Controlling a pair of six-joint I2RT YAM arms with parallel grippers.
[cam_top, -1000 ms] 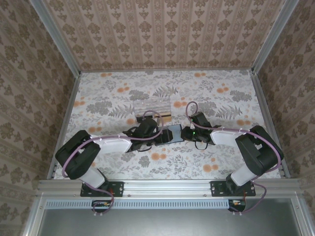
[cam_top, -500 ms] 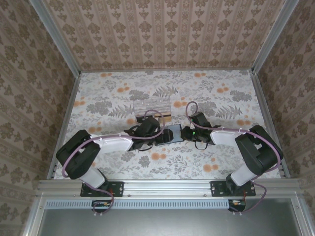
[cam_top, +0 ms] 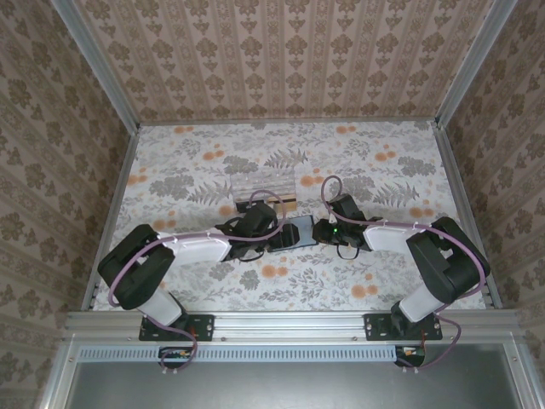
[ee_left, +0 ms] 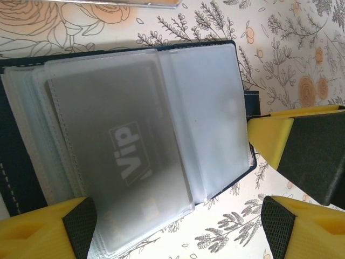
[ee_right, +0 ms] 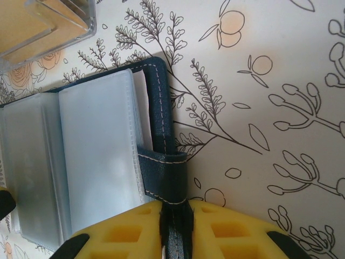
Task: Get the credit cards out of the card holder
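From above, the card holder [cam_top: 295, 231] is only a small pale patch between the two arms, which cover much of it. How either pair of jaws stands cannot be told from there.

The left gripper [ee_left: 178, 229] has its jaws spread wide. The holder lies open just ahead of them, and the lower corner of its clear sleeves [ee_left: 205, 108] reaches in between the fingertips. A dark card [ee_left: 124, 162] marked "Vip" sits inside one sleeve. The plastic fogs its colour, and whether more cards lie in the sleeves stacked behind it cannot be made out. The holder's far left side is cut off by the edge of this view.

The right gripper [ee_right: 175, 229] has its jaws pressed together on the holder's dark blue tab [ee_right: 171, 178], which runs straight down between the yellow fingers. No card can be read through the sleeves from this side. Beyond the holder, away from these jaws, the corner of a clear box [ee_right: 38, 21] with something orange-tan inside rests on the flowered table [ee_right: 280, 108], mostly out of frame.
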